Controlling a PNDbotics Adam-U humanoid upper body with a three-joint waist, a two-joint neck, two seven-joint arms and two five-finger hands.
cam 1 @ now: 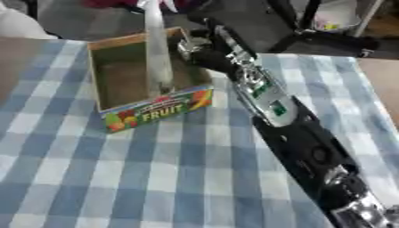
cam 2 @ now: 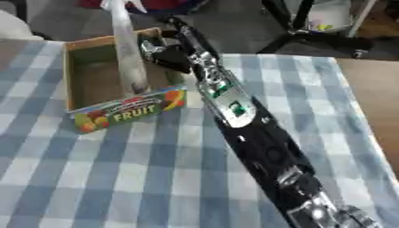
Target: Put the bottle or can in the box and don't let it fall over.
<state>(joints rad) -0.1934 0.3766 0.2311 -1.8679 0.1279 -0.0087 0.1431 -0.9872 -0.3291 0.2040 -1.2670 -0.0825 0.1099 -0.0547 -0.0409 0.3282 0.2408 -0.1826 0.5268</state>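
Note:
A tall pale bottle [cam 1: 157,49] stands upright inside the open cardboard box [cam 1: 156,109], near the middle of its front wall; the box front reads FRUIT. The box sits at the far left of the blue-and-white checked cloth. My right arm runs from the lower right corner up to the box. Its hand [cam 2: 165,52] is at the box's far right corner, right beside the bottle at mid height. The hand is open and does not grip the bottle; it is only next to it. My left hand does not show.
The checked cloth [cam 1: 156,178] covers the table in front of the box. Bare brown table [cam 1: 382,84] shows at the right edge. Beyond the far edge are grey floor and a black stand's legs [cam 1: 311,31].

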